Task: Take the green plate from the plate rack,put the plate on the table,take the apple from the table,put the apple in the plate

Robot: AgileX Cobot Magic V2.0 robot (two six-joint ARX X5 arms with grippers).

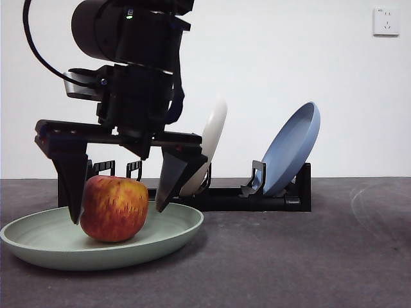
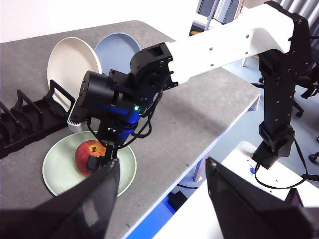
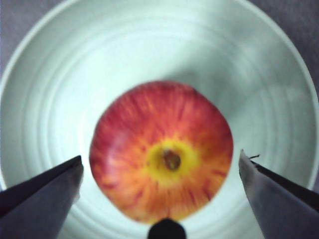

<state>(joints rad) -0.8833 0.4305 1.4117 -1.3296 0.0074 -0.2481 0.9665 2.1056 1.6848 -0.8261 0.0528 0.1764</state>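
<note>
The right end effector is standing released around the apple in the plate, lower left; next move is lifting clear

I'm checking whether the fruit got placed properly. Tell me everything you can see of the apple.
The apple is round and glossy, red streaked with yellow-orange, with a yellow patch around its brown stem pit, which faces up. It sits roughly upright in the green plate, resting on the plate's floor near the middle. The right gripper hangs over it, jaws spread to either side. In the right wrist view neither jaw touches the skin; in the front view one jaw overlaps the apple's edge, so contact there is unclear. No bruises or cuts show.
</note>
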